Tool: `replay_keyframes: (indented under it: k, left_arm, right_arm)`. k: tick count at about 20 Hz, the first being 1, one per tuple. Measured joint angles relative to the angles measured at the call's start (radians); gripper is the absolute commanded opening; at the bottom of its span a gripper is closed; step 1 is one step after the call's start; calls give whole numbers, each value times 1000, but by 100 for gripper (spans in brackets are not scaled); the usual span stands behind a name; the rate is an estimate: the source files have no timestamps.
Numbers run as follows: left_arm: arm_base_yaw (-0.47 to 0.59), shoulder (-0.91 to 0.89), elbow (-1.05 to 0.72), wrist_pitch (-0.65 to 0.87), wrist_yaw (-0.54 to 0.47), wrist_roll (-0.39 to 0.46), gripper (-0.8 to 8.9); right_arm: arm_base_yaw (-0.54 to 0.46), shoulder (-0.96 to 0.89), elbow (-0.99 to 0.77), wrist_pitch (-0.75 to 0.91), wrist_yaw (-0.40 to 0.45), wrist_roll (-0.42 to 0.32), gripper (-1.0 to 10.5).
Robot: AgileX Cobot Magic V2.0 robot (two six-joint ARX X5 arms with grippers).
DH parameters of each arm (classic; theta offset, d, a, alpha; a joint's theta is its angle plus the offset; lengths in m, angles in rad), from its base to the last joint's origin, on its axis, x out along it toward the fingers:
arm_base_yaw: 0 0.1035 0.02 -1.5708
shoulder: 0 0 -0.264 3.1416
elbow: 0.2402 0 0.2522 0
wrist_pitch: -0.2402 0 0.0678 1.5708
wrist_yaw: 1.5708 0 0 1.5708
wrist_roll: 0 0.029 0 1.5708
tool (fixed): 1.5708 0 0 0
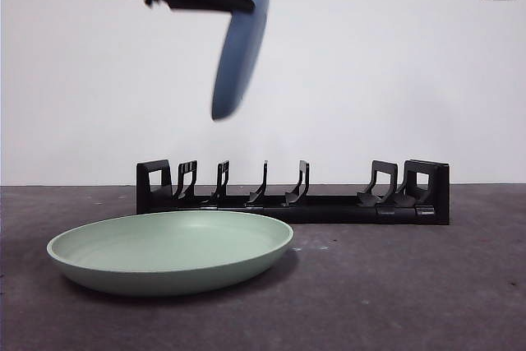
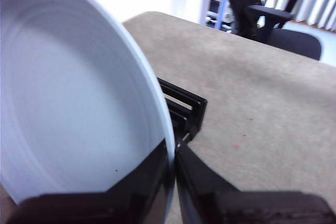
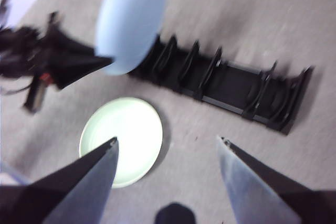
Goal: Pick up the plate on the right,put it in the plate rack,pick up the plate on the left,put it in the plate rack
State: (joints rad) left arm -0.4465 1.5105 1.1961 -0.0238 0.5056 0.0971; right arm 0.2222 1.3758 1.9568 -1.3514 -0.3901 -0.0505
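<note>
Your left gripper (image 2: 174,156) is clamping its fingers on the blue plate's (image 1: 241,43) rim, tilted above the plate rack (image 1: 292,195); right gripper (image 3: 167,145) is hovering, fingers spread; the green plate (image 1: 170,251) is lying on the surface (image 1: 411,285).

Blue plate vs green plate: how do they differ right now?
The blue plate is in the air, pinched at its rim by the left gripper; the green plate lies on the table, untouched. Blue hangs tilted, almost on edge, above the rack; green lies flat, face up, in front of it. Both are round, plain and shallow.
</note>
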Motion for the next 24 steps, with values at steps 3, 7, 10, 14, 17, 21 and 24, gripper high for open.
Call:
replay_keyframes:
  k: [3, 7, 10, 14, 17, 21, 24]
  left_arm:
    - [14, 60, 0, 57, 2, -47, -8]
    - [39, 86, 0, 57, -2, -65, -8]
    - [60, 86, 0, 70, 0, -65, -8]
    - [80, 88, 0, 71, 36, -65, -8]
    - [90, 112, 0, 71, 47, -65, -8]
    - [100, 145, 0, 53, 64, -72, -8]
    - [103, 146, 0, 48, 64, -71, -8]
  right_arm:
    - [31, 0, -49, 0, 0, -2, 319]
    - [47, -2, -147, 0, 2, -13, 319]
    - [46, -3, -245, 59, 5, -16, 319]
    - [46, -3, -362, 149, 5, -17, 319]
    - [46, -3, -396, 172, 5, -17, 319]
    - [46, -3, -402, 177, 5, -17, 319]
    - [46, -3, -402, 178, 5, -17, 319]
